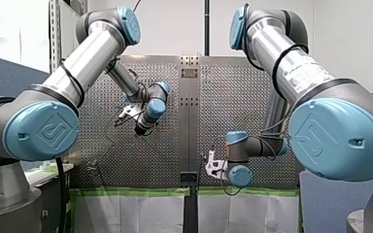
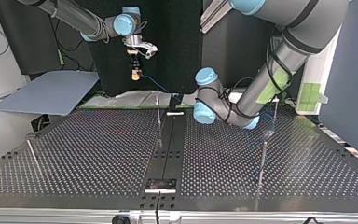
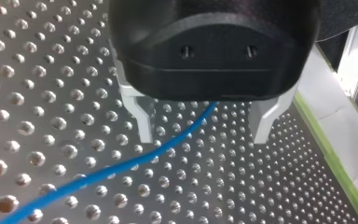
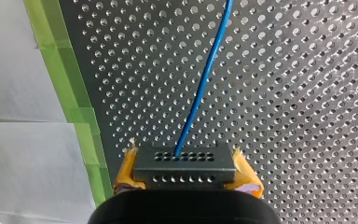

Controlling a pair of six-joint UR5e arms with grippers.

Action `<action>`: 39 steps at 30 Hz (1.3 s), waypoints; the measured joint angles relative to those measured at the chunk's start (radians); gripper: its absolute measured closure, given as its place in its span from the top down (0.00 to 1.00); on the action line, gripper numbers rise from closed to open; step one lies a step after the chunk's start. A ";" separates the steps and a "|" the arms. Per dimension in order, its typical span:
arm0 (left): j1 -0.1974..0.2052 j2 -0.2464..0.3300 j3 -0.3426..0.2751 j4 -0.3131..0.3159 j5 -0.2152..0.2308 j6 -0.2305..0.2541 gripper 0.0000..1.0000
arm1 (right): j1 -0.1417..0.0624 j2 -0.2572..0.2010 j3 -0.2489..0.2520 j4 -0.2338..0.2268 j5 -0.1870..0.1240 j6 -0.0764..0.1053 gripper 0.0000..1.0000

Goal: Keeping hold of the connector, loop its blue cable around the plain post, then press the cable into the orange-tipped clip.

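My right gripper (image 4: 184, 179) is shut on a black connector (image 4: 185, 163), its yellow pads pressing on both sides. The blue cable (image 4: 205, 74) leaves the connector and runs ahead over the perforated table (image 4: 284, 93). In the top view my right gripper (image 2: 135, 73) hangs above the table's far edge, and the cable (image 2: 156, 86) slopes down from it. My left gripper (image 3: 204, 128) stands open just above the plate, and the cable (image 3: 135, 163) passes under it between the metal fingers (image 3: 142, 119) without touching them. From the top view my left gripper is hidden behind its own wrist (image 2: 205, 95).
Thin upright posts stand on the table: one near the middle (image 2: 158, 112), two at the top view's right (image 2: 263, 161) (image 2: 276, 112), and a leaning one at its left (image 2: 32, 156). Green tape (image 4: 70, 93) lines the table's edge. A grey-blue board (image 2: 51, 91) lies beyond it.
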 joint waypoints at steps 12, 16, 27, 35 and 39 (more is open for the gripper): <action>-0.007 -0.092 -0.008 0.060 0.041 -0.034 1.00 | -0.001 0.000 0.000 0.001 0.000 -0.006 0.00; -0.010 -0.106 -0.008 0.089 0.064 -0.049 1.00 | -0.003 0.000 0.000 0.001 0.000 -0.012 0.00; -0.019 -0.118 -0.012 0.116 0.160 -0.107 1.00 | -0.001 0.000 0.000 0.000 -0.001 -0.027 0.00; -0.033 -0.149 -0.013 0.100 0.226 -0.121 1.00 | 0.000 0.001 -0.001 -0.001 -0.001 -0.031 0.00; -0.042 -0.162 -0.014 0.099 0.262 -0.145 1.00 | 0.000 0.000 0.000 -0.001 -0.001 -0.035 0.00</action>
